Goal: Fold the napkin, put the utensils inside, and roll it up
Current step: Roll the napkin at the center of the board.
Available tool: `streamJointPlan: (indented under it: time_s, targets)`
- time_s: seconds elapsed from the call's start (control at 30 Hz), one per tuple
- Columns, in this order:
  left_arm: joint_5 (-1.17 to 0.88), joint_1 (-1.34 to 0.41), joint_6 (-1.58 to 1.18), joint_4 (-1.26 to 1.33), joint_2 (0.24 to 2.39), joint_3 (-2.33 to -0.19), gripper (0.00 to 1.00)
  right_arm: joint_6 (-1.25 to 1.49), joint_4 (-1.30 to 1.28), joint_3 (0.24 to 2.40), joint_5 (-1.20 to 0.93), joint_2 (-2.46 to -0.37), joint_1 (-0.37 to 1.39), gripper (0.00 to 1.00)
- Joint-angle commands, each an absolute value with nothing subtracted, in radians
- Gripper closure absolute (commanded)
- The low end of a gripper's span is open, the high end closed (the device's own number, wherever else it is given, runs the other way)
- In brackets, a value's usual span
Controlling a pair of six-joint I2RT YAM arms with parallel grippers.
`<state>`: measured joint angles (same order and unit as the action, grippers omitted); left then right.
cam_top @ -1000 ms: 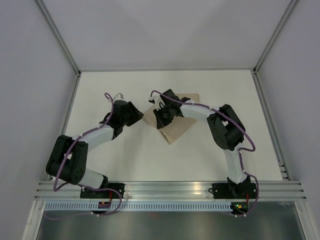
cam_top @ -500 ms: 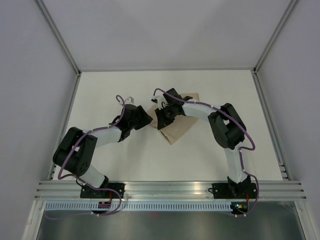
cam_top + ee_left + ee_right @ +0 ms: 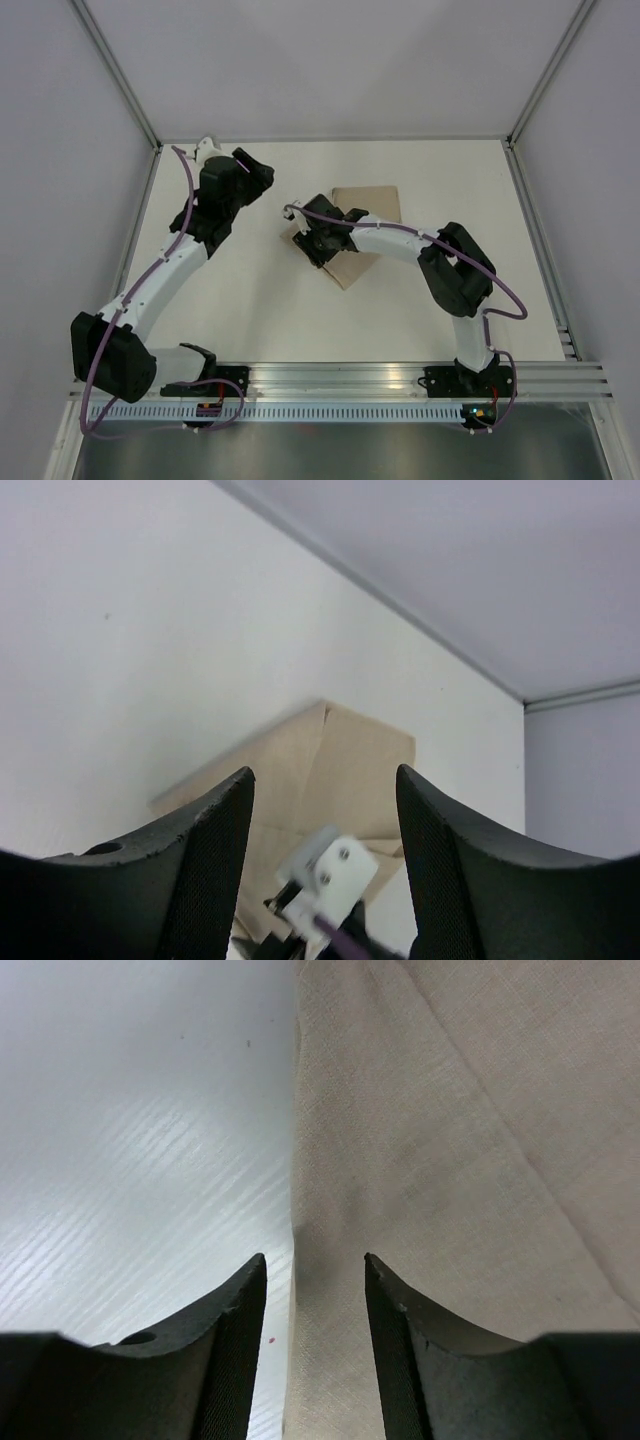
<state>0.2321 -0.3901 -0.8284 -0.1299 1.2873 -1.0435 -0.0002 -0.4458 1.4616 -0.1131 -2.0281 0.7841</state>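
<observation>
Napkin (image 3: 366, 204) lies folded centre-frame; left fingers (image 3: 215, 880), released, have swung upper left, right fingers (image 3: 235, 1360) spread astride its edge, so the fold looks unfinished.

Wide-spread left pincer (image 3: 322, 772), tan napkin (image 3: 360, 755) beyond it, white table (image 3: 130, 650)

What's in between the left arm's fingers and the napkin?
The right gripper's white cable mount. The left wrist view shows it between the left arm's fingers and the napkin.
</observation>
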Motion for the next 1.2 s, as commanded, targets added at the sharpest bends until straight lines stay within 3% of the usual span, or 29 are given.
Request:
streamJointPlan:
  time_s: [0.0,0.4,1.0,1.17]
  targets:
    - [0.273,-0.353,-0.828,-0.276,1.258,-1.163,0.36,-0.052,-0.416,1.434,0.194,-1.947,0.870,0.49]
    - [0.233,-0.333,-0.815,-0.351,1.285,-1.319,0.35,-0.126,-0.383,1.442,0.616,-2.060,1.038,0.46]
    - [0.227,-0.330,-0.790,-0.354,1.304,-1.302,0.35,-0.167,-0.308,1.397,0.690,-2.117,1.072,0.48]
    - [0.225,-0.328,-0.790,-0.354,1.315,-1.293,0.35,-0.157,-0.293,1.385,0.664,-2.131,1.075,0.53]
